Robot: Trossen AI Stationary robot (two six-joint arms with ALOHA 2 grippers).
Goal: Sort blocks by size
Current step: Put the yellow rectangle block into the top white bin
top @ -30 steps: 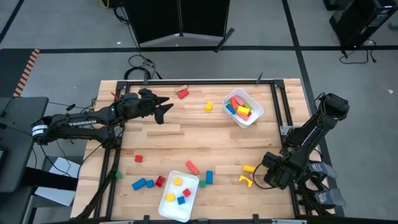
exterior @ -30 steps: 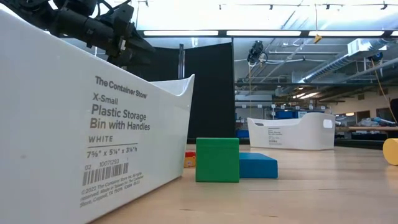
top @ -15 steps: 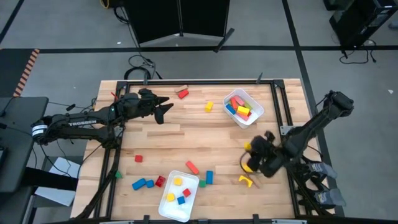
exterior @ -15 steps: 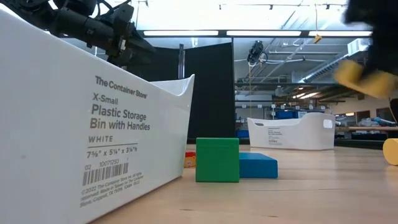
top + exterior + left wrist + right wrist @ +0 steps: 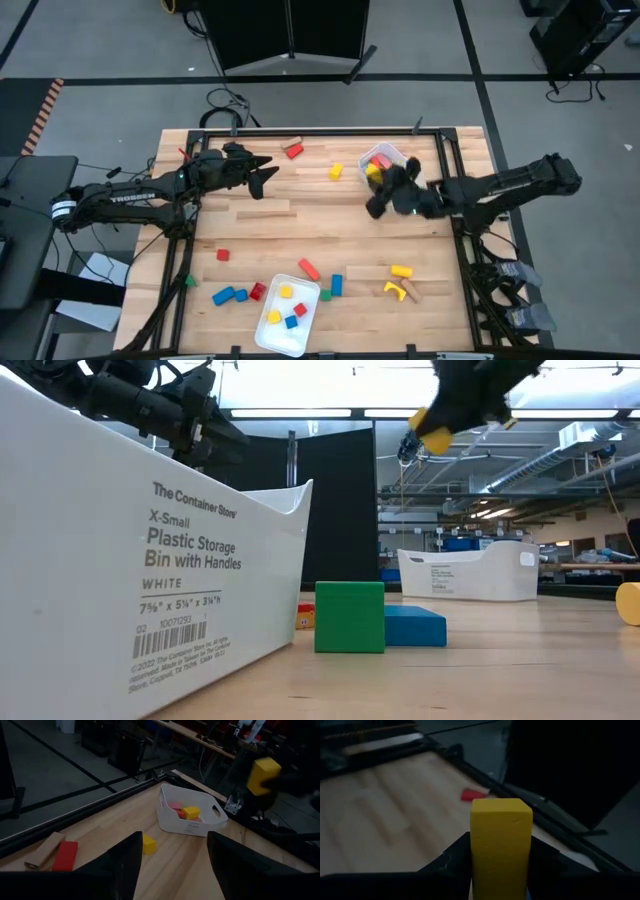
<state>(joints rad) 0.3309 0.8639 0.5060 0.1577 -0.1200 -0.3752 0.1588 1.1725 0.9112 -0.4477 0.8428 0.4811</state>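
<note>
Above the far white tray, the right gripper hangs in the air, pinching a yellow bar between its two dark fingers; the bar stands on end in the right wrist view and shows as a yellow block held clear of that tray in the left wrist view. Inside the tray lie a pink block and a yellow cube. Beside the tray on the desk sits a small yellow cube, and farther off, toward the desk's back rail, a red block. The left gripper hovers beyond that red block, its fingers spread apart and holding nothing. Well away from the far tray, at the desk's front edge, a second white tray carries yellow, red and blue cubes; around it lie blue blocks, a red bar, a green block and a blue block. A yellow bar and a yellow arch rest near the front right corner.
</note>
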